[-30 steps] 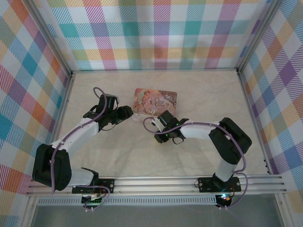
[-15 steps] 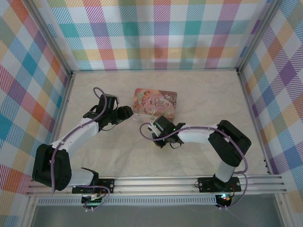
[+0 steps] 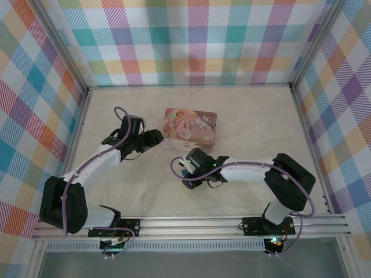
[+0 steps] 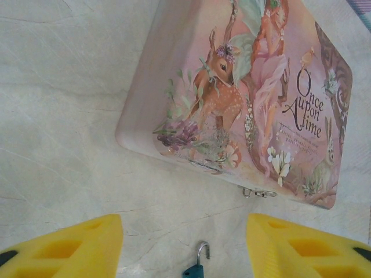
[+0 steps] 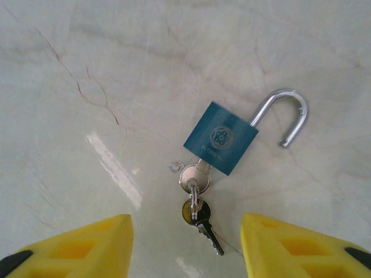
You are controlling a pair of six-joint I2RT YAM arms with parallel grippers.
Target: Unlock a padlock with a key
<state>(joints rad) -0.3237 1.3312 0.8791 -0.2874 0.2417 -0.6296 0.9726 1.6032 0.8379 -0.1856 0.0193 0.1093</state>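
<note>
The padlock (image 5: 221, 138) is a small blue square body lying flat on the table, its metal shackle (image 5: 285, 113) swung out and free at one end. The key (image 5: 194, 177) sits in its bottom slot, and a ring on it carries a second loose key (image 5: 202, 222). My right gripper (image 5: 184, 238) (image 3: 184, 174) hovers open just short of the keys, touching nothing. My left gripper (image 4: 182, 234) (image 3: 155, 139) is open too. The top of the padlock (image 4: 197, 263) shows on the table low between its yellow fingers (image 4: 69, 246).
A pink illustrated tin (image 3: 190, 125) (image 4: 249, 98) lies just beyond both grippers, with a small metal clasp (image 4: 259, 193) on its near side. Plaid walls enclose the pale marble table (image 3: 249, 116), which has open surface to the right and at the back.
My right arm has swung back from the tin toward the near edge and a little left. The left arm has stayed put.
</note>
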